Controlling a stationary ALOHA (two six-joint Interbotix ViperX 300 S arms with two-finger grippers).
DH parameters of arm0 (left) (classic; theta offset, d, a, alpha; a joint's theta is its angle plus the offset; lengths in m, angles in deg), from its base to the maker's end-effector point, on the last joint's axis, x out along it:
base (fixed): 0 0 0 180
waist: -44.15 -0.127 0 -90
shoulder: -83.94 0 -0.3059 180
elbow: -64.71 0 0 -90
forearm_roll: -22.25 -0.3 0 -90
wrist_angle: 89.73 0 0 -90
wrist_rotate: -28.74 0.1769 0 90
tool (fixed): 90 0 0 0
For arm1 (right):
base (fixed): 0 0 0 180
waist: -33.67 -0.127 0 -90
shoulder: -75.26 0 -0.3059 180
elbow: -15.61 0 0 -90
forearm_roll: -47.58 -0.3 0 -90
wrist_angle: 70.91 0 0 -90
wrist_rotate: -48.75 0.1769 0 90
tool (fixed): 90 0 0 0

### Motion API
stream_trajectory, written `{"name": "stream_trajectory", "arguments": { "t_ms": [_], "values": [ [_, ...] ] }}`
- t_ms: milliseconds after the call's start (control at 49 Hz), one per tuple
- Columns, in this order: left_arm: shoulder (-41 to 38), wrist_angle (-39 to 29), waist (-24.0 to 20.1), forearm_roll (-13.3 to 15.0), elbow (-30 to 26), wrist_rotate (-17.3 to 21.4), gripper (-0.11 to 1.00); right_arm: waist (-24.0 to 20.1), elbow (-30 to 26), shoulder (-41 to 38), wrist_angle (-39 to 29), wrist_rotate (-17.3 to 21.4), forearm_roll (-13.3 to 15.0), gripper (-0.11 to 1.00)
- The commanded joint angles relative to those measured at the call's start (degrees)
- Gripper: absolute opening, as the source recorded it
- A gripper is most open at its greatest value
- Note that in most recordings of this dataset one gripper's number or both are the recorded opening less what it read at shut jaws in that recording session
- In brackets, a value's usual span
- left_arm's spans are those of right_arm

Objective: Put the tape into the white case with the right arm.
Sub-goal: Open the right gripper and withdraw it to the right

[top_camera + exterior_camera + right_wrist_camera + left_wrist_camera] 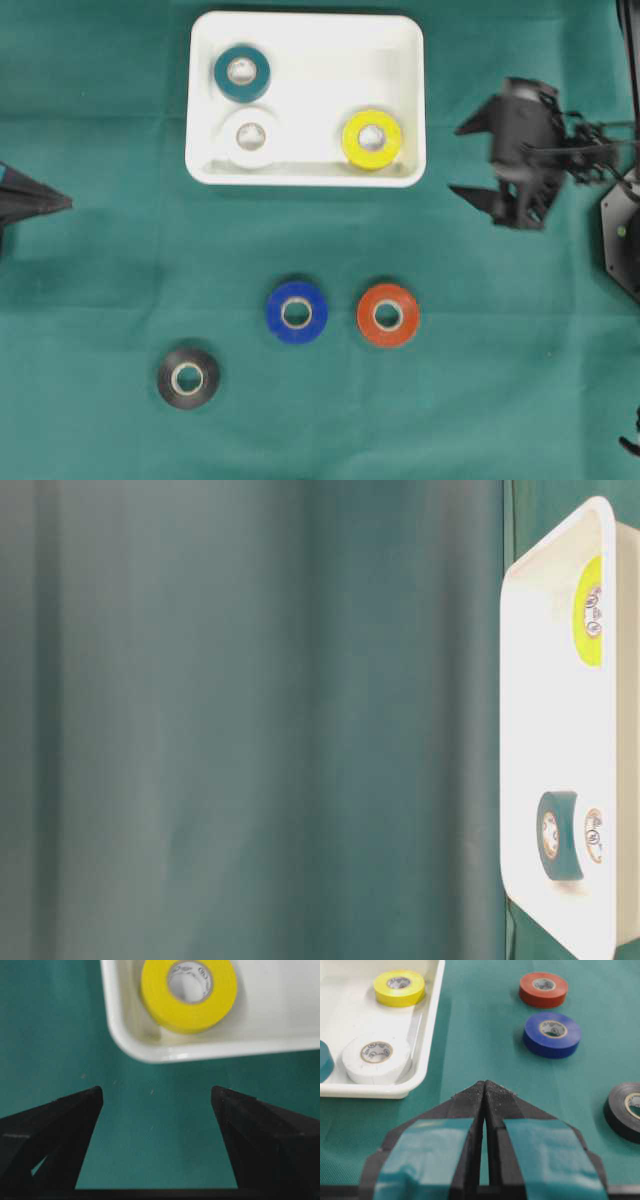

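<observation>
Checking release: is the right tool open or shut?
Open: the right tool shows its two black fingers wide apart, nothing between them, beside the white case.

The overhead camera looks straight down on my whole workspace, taking in the green counter [100, 200], the white case [305, 30] at the far side and both my arms at the edges. The table-level camera sits very close to the cloth and appears turned on its side, catching only the white case at its right edge, with the yellow tape [590, 610] inside. My left wrist camera looks low and forward past my left gripper [484, 1091] across the counter, showing the case's near corner at left. My right wrist camera looks down, near the counter, between the fingers of my right gripper [157, 1097]. All four views share the case and the yellow tape.
</observation>
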Motion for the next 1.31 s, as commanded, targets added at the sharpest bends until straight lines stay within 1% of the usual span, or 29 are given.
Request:
{"name": "stream_trajectory", "arguments": {
  "t_ms": [0, 266, 592, 735, 837, 960, 1042, 1164, 1287],
  "values": [
    [-0.44, 0.26, 0.09, 0.09, -0.62, 0.00, 0.00, -0.09, 2.20, 3.69, 1.67, 0.09, 0.09, 0.67],
    [-0.44, 0.26, 0.09, 0.09, -0.70, -0.09, 0.00, -0.09, 9.05, 11.95, 1.93, 0.18, 0.09, 0.67],
    [-0.53, 0.26, 0.09, 0.09, -0.70, -0.09, 0.00, -0.09, 14.33, 22.59, 2.55, 0.26, 0.09, 0.67],
    [-0.44, 0.26, 0.09, 0.09, -0.70, -0.09, 0.00, -0.09, 15.21, 24.52, 4.57, 0.70, 0.00, 0.67],
    [-0.53, 0.26, 0.09, 0.09, -0.70, -0.09, 0.00, -0.26, 15.38, 24.08, 4.75, 1.14, 0.00, 0.67],
    [-0.44, 0.26, 0.09, 0.09, -0.70, -0.09, 0.00, -2.37, 15.29, 23.20, 4.75, 1.23, -0.09, 0.67],
    [-0.44, 0.26, 0.09, 0.09, -0.70, -0.09, 0.00, -5.36, 15.38, 22.59, 4.75, 1.32, -0.09, 0.67],
    [-0.44, 0.26, 0.09, 0.09, -0.88, -0.09, 0.00, -11.34, 16.08, 22.06, 6.33, 1.23, -0.09, 0.67],
    [-0.44, 0.26, 0.09, 0.09, -0.88, -0.09, 0.00, -14.94, 16.52, 22.15, 7.38, 1.32, -0.09, 0.67]
  ]
}}
